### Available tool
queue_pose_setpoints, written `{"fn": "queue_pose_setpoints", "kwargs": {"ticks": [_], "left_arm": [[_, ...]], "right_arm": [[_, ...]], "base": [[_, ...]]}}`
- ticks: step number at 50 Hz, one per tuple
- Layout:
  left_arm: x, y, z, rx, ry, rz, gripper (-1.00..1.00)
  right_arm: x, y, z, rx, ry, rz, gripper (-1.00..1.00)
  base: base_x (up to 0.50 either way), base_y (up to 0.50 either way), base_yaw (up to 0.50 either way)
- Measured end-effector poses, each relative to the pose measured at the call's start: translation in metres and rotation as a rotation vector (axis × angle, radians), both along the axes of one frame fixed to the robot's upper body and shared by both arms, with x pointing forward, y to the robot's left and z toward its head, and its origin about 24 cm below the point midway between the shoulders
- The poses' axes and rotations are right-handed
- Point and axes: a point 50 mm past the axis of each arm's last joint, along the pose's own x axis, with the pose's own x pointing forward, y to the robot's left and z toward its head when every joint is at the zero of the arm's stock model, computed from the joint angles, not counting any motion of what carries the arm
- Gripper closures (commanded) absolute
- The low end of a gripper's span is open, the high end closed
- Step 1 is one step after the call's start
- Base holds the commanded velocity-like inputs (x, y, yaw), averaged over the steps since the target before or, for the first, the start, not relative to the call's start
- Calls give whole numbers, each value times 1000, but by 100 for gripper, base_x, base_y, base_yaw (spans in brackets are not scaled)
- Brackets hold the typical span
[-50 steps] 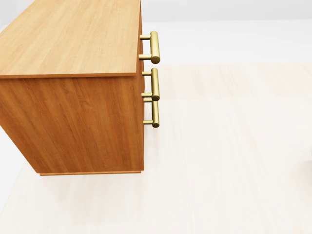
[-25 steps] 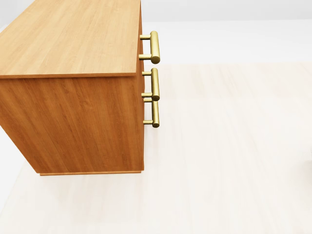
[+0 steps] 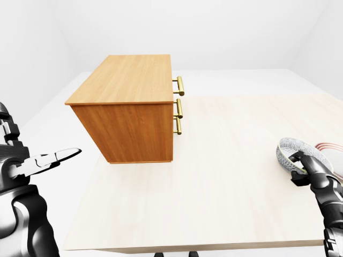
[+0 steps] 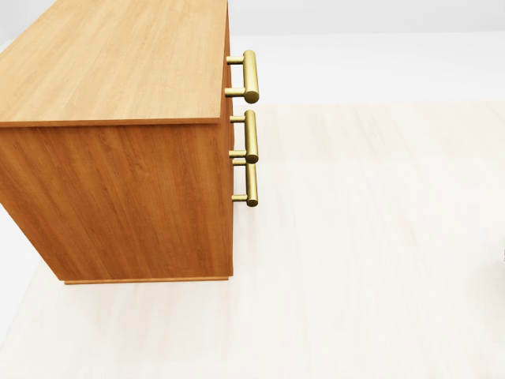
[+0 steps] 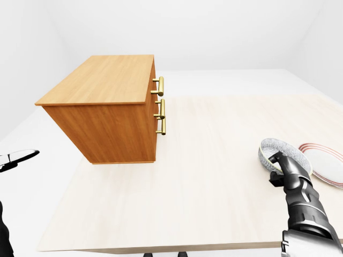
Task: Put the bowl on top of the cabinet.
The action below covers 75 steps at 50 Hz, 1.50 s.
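A grey speckled bowl (image 5: pixel 280 151) is at the right of the pale wooden tabletop (image 5: pixel 203 182). My right hand (image 5: pixel 278 165) has its fingers closed over the bowl's near rim. The wooden cabinet (image 3: pixel 128 80) stands at the table's left, its flat top bare. Three brass handles (image 4: pixel 250 76) stick out of the side that faces right. At the lower left of the left-eye view my left hand (image 3: pixel 60 157) hangs open beside the table, well away from the cabinet. The head view shows only the cabinet and the tabletop.
A white plate with a red rim (image 5: pixel 325 163) lies just right of the bowl, partly behind it. A broad stretch of tabletop separates the bowl from the cabinet. White floor and walls surround the table.
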Motion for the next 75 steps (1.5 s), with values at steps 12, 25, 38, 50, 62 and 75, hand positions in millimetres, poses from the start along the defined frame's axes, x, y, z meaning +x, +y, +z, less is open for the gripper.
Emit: {"fn": "queue_pose_setpoints", "kwargs": {"ticks": [12,25,38,50,62,75], "left_arm": [[0,0,0,0,0,0,-100],[0,0,0,1,0,-1,-100],[1,-1,0,1,-2,-4,-100],[2,-3,1,3,-4,-8,-100],[2,-4,2,6,-9,-15,-100],[4,-8,2,8,-10,-27,-100]], "right_arm": [[5,2,6,23,-20,21,100],[66,20,90,-64,-97,147,100],[127,74,222,-242,-156,281,100],[154,161,300,-368,-197,460,100],[167,262,316,-427,-215,684,100],[163,349,302,-458,-218,891,100]], "base": [[0,0,0],[0,0,0],[0,0,0],[0,0,0],[0,0,0],[0,0,0]]}}
